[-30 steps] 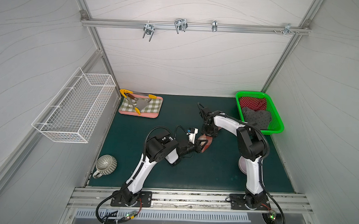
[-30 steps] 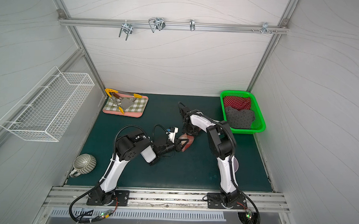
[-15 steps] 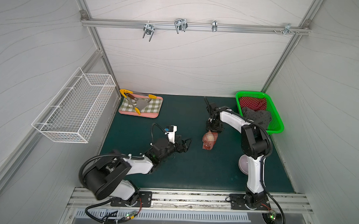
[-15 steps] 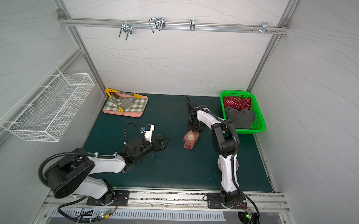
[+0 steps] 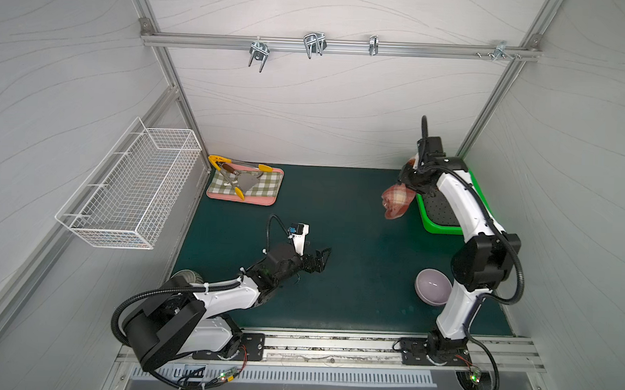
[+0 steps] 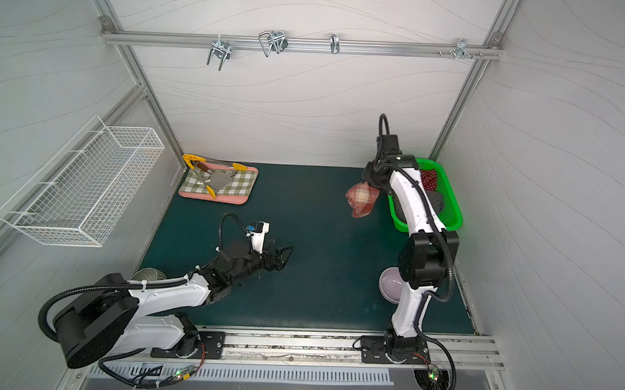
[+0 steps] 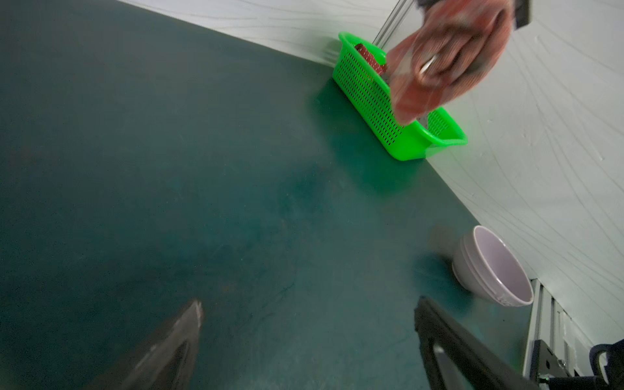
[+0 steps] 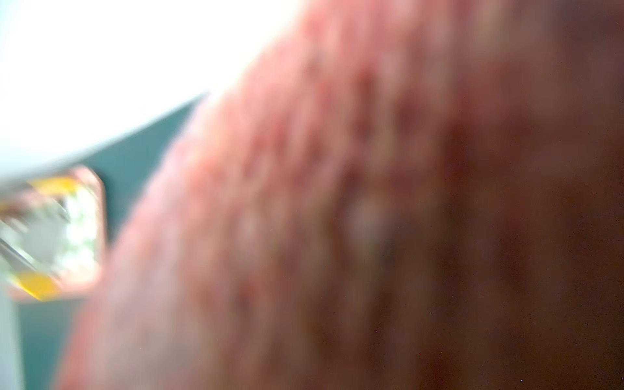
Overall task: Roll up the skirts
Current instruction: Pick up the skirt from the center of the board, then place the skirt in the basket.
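Right gripper (image 5: 408, 185) pinching plaid skirt (image 5: 396, 203), holding it aloft beside basket (image 5: 438, 227), far right; left gripper (image 5: 321, 258) hovering low at centre, jaws spread.

- The plaid skirt (image 5: 397, 203) no longer lies at mid-tabletop (image 5: 355, 270) between the two claws. It now hangs in the air just beside the green basket (image 5: 440, 228).
- The right claw (image 5: 405, 187), low over the centre a second ago, is now raised near the basket and grips the skirt's upper end.
- The left claw (image 5: 321, 259) has let go. Its jaws are spread wide and empty, well apart from the skirt.
- The left arm (image 5: 227, 297) has folded back and lies low over the tabletop, now covering most of the mug (image 5: 188, 275).
- The bowl (image 5: 432, 286), earlier largely hidden behind the right arm (image 5: 459, 206), shows more fully.
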`<state>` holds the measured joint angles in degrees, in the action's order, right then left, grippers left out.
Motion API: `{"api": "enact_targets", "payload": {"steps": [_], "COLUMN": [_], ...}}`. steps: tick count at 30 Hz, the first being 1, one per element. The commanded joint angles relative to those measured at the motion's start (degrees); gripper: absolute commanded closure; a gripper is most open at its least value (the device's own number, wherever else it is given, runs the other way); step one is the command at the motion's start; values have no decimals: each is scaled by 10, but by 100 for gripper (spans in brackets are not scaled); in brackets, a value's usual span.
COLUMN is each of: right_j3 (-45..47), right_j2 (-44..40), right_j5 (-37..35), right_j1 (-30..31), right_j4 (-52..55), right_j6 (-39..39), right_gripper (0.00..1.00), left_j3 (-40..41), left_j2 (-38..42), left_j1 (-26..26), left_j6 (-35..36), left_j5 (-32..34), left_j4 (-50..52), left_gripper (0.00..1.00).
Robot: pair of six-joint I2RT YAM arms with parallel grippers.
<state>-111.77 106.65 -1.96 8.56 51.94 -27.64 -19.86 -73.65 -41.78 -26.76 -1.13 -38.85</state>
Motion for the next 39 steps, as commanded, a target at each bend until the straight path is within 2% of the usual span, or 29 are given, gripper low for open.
{"api": "enact_targets", "payload": {"steps": [1, 4, 8, 18, 26, 30, 34, 39], "right_j3": [-25, 17, 150, 308, 344, 338, 338, 339], "right_j2": [-32, -56, -99, -95, -86, -57, -11, 23], "right_j5": [11, 11, 40, 50, 47, 73, 112, 89], "right_j1": [-36, -67, -114, -220, -263, -264, -261, -250], "right_j4": [-4, -63, -217, -403, -432, -431, -429, -388], "right_j6": [-44, -86, -164, -205, -176, -143, -141, -135], "right_gripper": [100, 100, 100, 100, 100, 100, 100, 100], "left_j3": [2, -1, 5, 19, 13, 12, 10, 9], "left_j2": [-22, -50, -76, -66, -92, -111, -120, -123], "left_j1": [-16, -38, -53, -68, -68, -68, -69, -69], "left_j6": [0, 2, -5, 14, 14, 5, 2, 0], "left_j5": [-8, -11, -24, -19, -27, -34, -37, -35], "left_j4": [-24, -33, -54, -35, -48, -64, -67, -63], "left_gripper": [1, 1, 1, 1, 1, 1, 1, 1]}}
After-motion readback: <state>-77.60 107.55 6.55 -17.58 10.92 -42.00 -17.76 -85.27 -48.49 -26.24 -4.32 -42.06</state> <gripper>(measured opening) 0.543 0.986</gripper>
